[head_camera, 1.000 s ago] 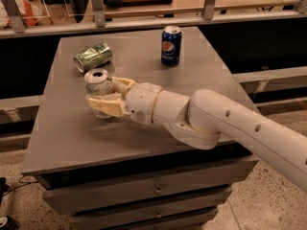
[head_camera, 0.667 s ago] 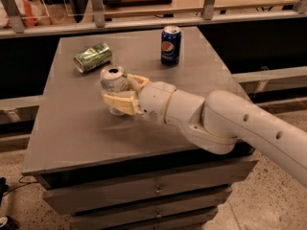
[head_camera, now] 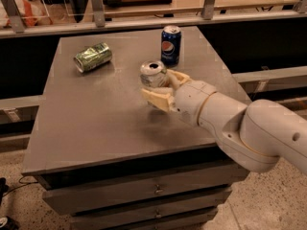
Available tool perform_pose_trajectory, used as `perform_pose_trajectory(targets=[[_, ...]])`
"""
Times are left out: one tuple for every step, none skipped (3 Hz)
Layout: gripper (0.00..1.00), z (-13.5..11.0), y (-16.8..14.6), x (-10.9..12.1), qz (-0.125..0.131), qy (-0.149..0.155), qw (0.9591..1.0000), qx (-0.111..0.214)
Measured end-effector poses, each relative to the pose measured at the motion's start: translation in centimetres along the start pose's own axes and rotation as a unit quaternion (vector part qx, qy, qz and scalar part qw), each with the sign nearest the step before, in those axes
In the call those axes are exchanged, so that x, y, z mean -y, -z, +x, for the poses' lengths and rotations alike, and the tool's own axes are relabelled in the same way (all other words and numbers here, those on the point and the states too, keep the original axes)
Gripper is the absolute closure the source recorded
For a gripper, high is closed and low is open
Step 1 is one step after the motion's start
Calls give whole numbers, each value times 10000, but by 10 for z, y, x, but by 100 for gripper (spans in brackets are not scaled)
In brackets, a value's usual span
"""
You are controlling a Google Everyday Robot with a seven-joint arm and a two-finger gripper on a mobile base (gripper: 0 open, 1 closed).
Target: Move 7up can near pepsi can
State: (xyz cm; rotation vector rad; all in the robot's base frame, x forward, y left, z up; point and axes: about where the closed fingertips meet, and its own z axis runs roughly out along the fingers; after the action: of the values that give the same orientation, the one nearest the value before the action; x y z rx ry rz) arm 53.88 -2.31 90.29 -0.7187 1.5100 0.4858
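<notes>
The 7up can (head_camera: 153, 74), silver-white with a silver top, is held upright between the cream fingers of my gripper (head_camera: 161, 87), slightly above the grey table (head_camera: 96, 123) near its middle right. The gripper is shut on the can and hides its lower half. The pepsi can (head_camera: 171, 45), dark blue with the round logo, stands upright at the back of the table, a short way behind and to the right of the 7up can. My white arm (head_camera: 240, 123) reaches in from the lower right.
An all-green dented can (head_camera: 92, 57) lies on its side at the back left of the table. Drawers (head_camera: 144, 190) sit under the tabletop. A shelf with metal railings (head_camera: 144, 20) runs behind the table.
My gripper has carried the 7up can to the right and towards the back, from the left middle of the table closer to the pepsi can.
</notes>
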Motion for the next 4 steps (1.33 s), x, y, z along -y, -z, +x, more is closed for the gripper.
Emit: perform_pose_trajectory(targets=[[100, -7, 36, 45, 914, 223, 9956, 6], [100, -7, 71, 83, 1754, 334, 9839, 25], [100, -4, 100, 113, 2468, 355, 9684, 36], [100, -2, 103, 120, 2620, 349, 9644, -7]])
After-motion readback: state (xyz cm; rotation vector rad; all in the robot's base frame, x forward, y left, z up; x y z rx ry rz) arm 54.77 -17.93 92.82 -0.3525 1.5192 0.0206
